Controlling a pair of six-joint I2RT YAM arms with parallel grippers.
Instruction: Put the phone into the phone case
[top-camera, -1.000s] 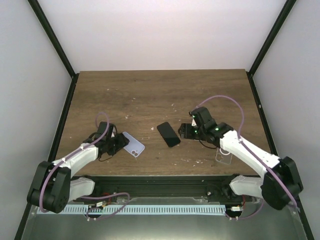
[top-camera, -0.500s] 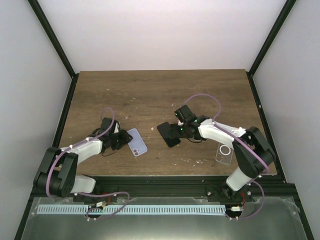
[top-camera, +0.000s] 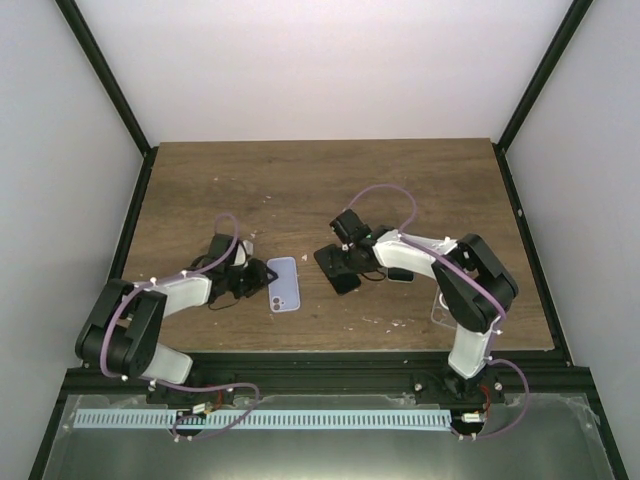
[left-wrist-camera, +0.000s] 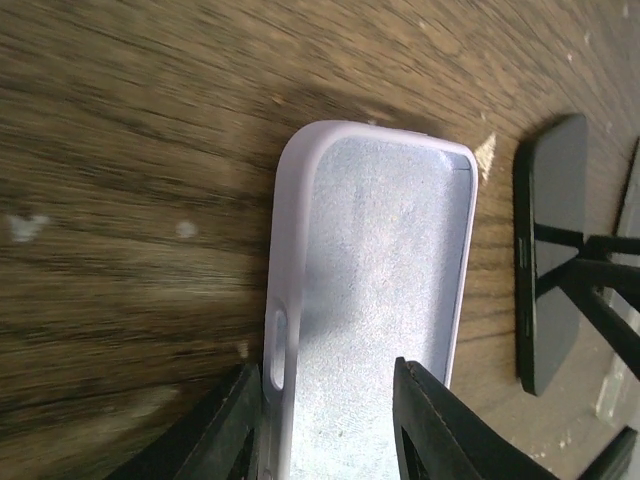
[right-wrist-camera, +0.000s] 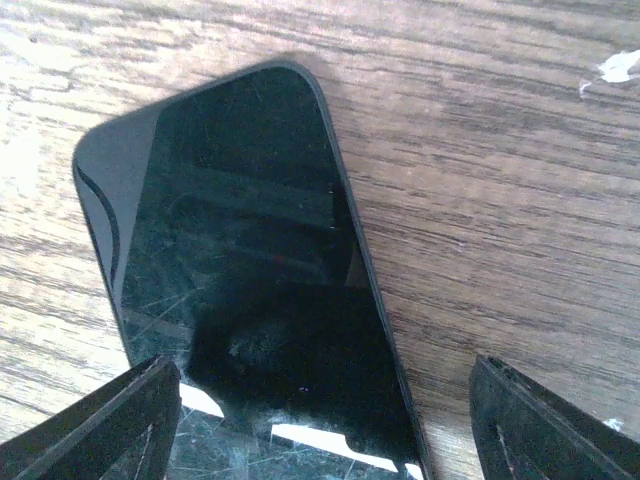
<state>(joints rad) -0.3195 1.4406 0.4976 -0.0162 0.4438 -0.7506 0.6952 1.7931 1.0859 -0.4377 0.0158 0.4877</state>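
Observation:
The black phone (top-camera: 337, 270) lies flat, screen up, on the wooden table near the middle. My right gripper (top-camera: 346, 254) is open and low over it. In the right wrist view its gripper (right-wrist-camera: 320, 430) has its left finger over the phone's left edge and its right finger clear of the phone (right-wrist-camera: 250, 270). The lilac phone case (top-camera: 284, 285) lies open side up, left of the phone. My left gripper (top-camera: 252, 279) is part open at its left side. In the left wrist view its gripper (left-wrist-camera: 330, 430) straddles the case's left side wall, with the phone (left-wrist-camera: 548, 270) at the right.
A clear phone case (top-camera: 447, 308) lies at the front right, partly under my right arm. White specks dot the wood. The table's front edge (top-camera: 330, 350) runs just below both cases.
My right gripper has swung left from beside the phone to over it. My left gripper has moved right with the lilac case and turned it from slanted to nearly straight.

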